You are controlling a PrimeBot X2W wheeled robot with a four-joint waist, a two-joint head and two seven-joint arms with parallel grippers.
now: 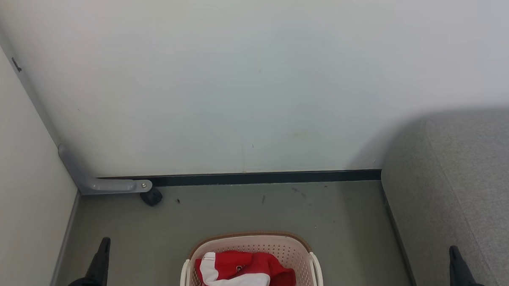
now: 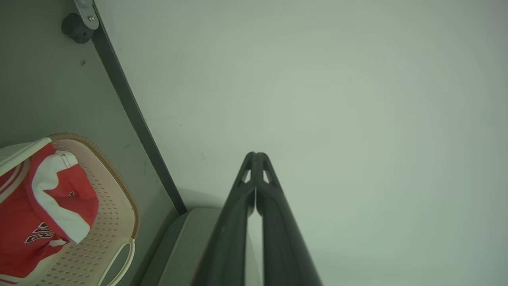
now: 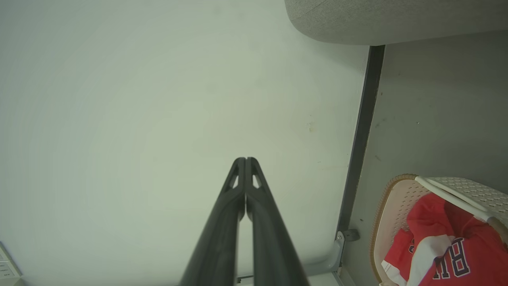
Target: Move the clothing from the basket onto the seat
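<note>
Waiting with left pincer [image 1: 105,240] and right pincer [image 1: 453,250] both squeezed shut, holding nothing, tips up toward the wall [image 1: 239,96]. Between the two pincers, on the floor [image 1: 235,210]: red clothing [image 1: 241,270] heaped in the basket [image 1: 251,237], ready for grabbing. Right beside the right pincer: the grey seat [image 1: 469,176], close by, so probably just a short carry.
</note>
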